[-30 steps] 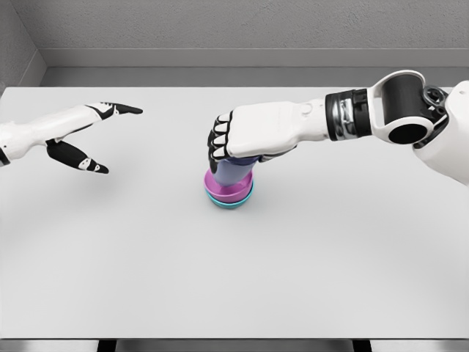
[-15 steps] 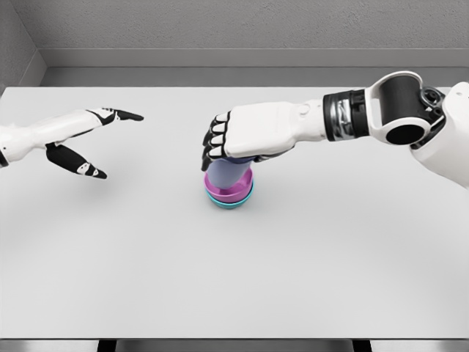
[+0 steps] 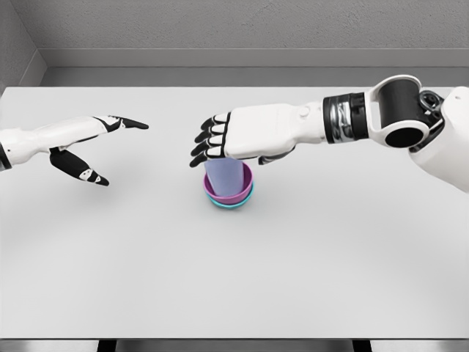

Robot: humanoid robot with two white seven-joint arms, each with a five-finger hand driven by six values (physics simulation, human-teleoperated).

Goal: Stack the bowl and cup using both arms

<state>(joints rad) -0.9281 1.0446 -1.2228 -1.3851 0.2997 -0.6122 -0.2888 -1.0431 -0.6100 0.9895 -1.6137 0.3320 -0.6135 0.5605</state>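
Grey walls behind, a pale white table (image 3: pixel 234 279) filling most of the head view. Near the table's middle: lavender cup (image 3: pixel 226 176) upright inside a magenta bowl (image 3: pixel 233 193), itself nested in a teal bowl (image 3: pixel 236 205) showing only as a thin rim at the bottom of the stack. Directly above the cup: right hand (image 3: pixel 242 136), reaching in from the right edge, palm down. Black-tipped fingers (image 3: pixel 207 143) loosened and half extended, spread just over the cup's rim, closed on nothing; whether a fingertip brushes the rim cannot be told. Cup's upper edge partly hidden beneath those fingers, body plainly visible below them. Well apart to the left of the fingers: left hand (image 3: pixel 80 143), entering from the left edge, hovering over bare table. Forefinger stretched toward the stack, thumb dropped below it, wide gap between, holding nothing. Stack between the two hands, much closer to the right.
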